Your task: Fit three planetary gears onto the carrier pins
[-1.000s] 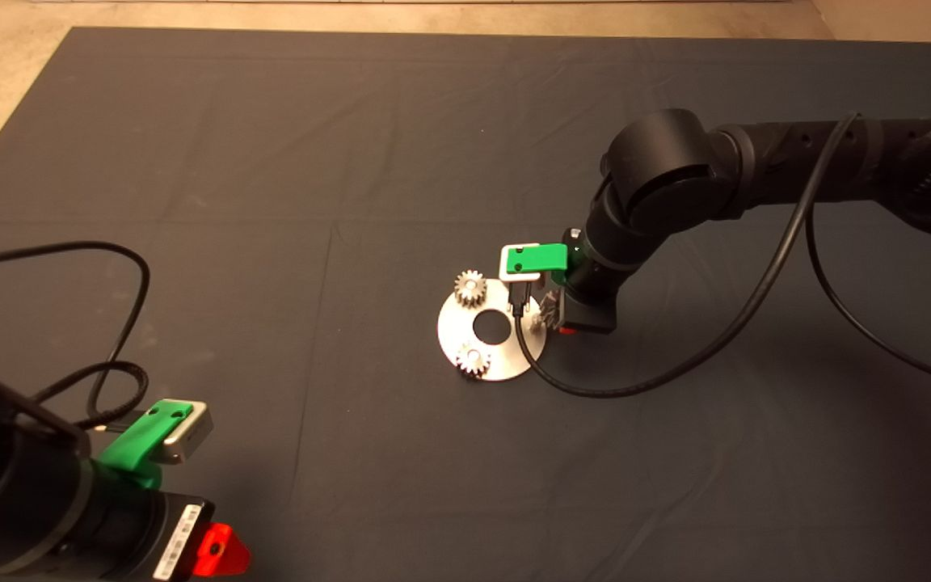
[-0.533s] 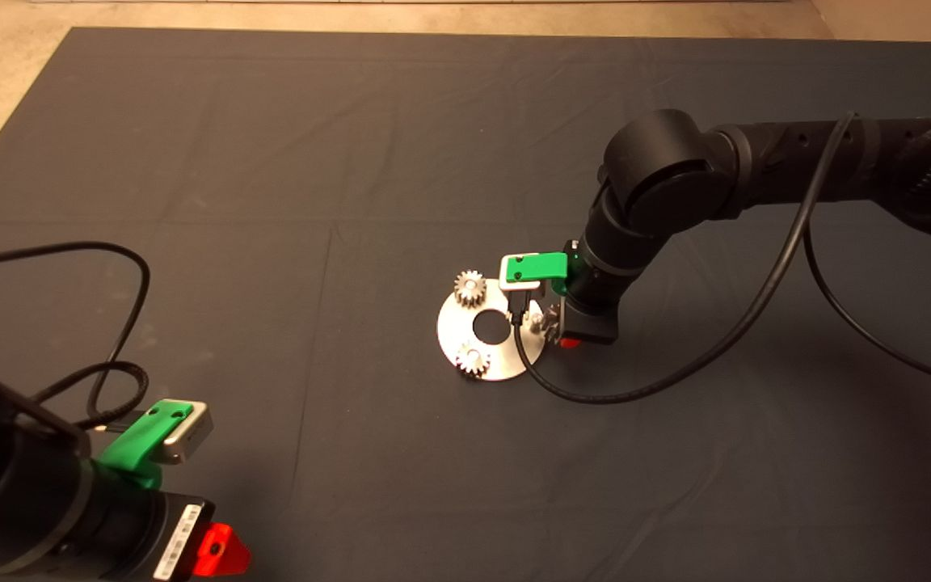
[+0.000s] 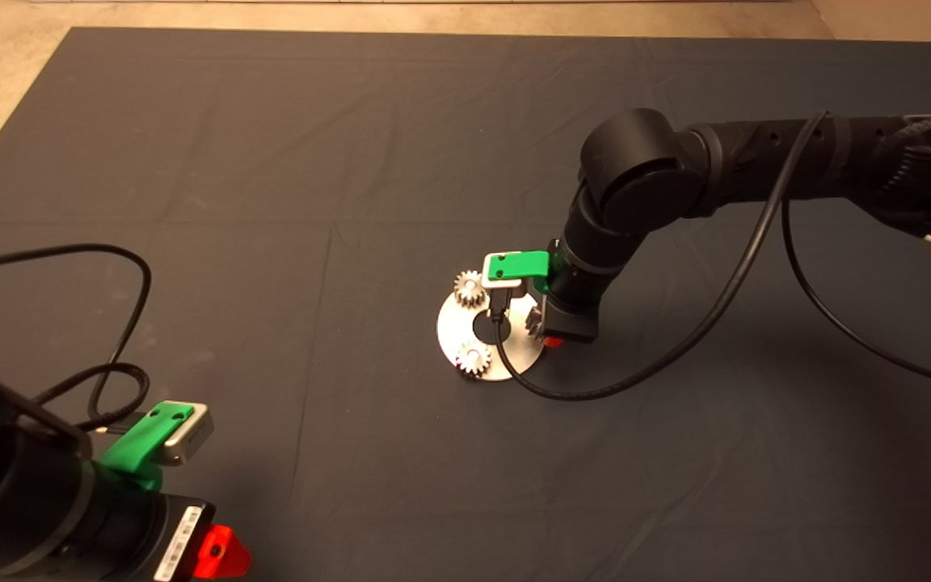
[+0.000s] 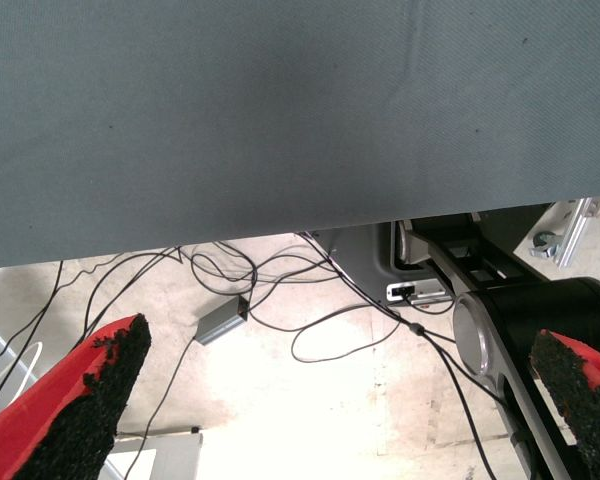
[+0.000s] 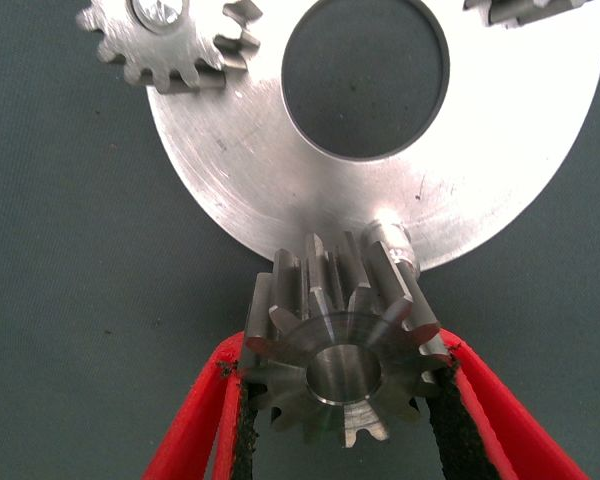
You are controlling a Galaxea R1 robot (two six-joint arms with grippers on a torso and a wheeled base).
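The shiny silver disc point(image 3: 453, 330) lies mid-mat, and two planetary gears point(image 3: 470, 288) point(image 3: 473, 358) sit on its carrier pins. My right gripper point(image 3: 545, 330) is at the disc's right edge, shut on the third gear point(image 3: 532, 322). In the right wrist view the gear point(image 5: 335, 350) is clamped between the red fingers point(image 5: 195, 430), held tilted just outside the disc's rim point(image 5: 240, 190). The bare third pin point(image 5: 390, 236) stands right behind it. The two seated gears point(image 5: 165, 35) point(image 5: 525, 8) show at the far side of the disc. My left gripper point(image 3: 219, 551) is parked at the lower left, open.
The right arm's black cable point(image 3: 595, 388) loops over the mat beside the disc. The left arm's cable point(image 3: 122, 323) curls at the left. The left wrist view point(image 4: 330, 400) looks past the mat's edge at cables and a grey box point(image 4: 220, 320) on the floor.
My right arm has moved left towards the disc, carrying the gear from beside the disc's right edge to over the rim by the free pin. The left arm has not moved.
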